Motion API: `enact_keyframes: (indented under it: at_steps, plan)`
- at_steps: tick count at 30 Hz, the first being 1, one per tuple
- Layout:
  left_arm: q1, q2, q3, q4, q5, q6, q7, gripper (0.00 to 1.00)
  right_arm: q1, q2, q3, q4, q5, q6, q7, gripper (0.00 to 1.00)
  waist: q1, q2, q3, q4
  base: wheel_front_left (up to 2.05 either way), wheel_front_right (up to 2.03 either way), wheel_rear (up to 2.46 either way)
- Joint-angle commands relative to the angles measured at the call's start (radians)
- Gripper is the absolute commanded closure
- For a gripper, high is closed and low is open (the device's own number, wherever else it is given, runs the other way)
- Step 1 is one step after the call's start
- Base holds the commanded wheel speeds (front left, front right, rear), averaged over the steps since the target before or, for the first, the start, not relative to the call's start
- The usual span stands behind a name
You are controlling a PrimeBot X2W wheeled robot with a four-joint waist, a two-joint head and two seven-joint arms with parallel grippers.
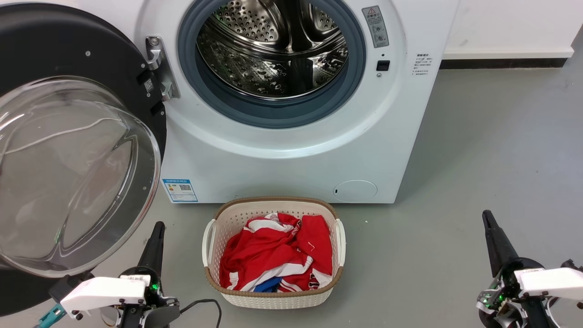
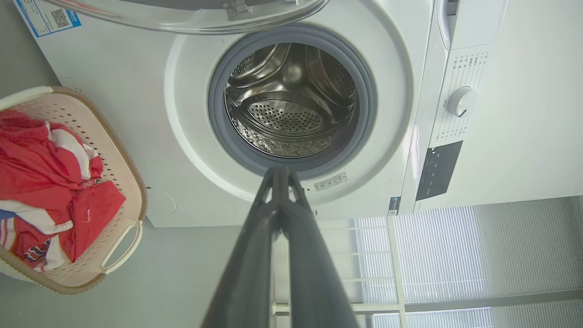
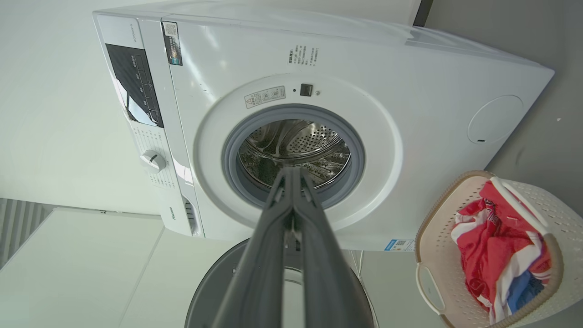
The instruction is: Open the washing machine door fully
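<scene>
The white washing machine faces me, its steel drum and grey gasket exposed. Its door, a black disc with a bulging clear glass bowl, is swung wide out to the left on its hinge. The door's glass rim crosses the top of the left wrist view, and its dark edge lies low in the right wrist view. My left gripper is shut, empty, just right of the glass bowl's lower edge. My right gripper is shut and empty over the floor at the lower right, far from the door.
A cream laundry basket with red, white and blue clothes stands on the grey floor right in front of the machine, between my two arms. A white wall with a dark skirting strip runs behind on the right.
</scene>
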Motion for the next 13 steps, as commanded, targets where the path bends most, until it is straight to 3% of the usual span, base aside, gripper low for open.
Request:
enact_keyframes:
  at_steps: [1, 13]
  plan:
    - [-0.014, 0.0, 0.004, 0.002, -0.017, -0.006, 0.003, 1.0, -0.023, 0.0, -0.003, 0.001, 0.016, 0.0, 0.004, 1.0, 0.0, 0.0, 0.0, 0.0, 0.0, 0.0, 0.0]
    - [-0.027, 0.0, 0.01, 0.01, -0.106, -0.011, 0.028, 1.0, -0.042, 0.003, -0.009, 0.019, 0.098, 0.0, 0.03, 1.0, 0.0, 0.0, 0.003, 0.002, 0.0, 0.0, 0.0]
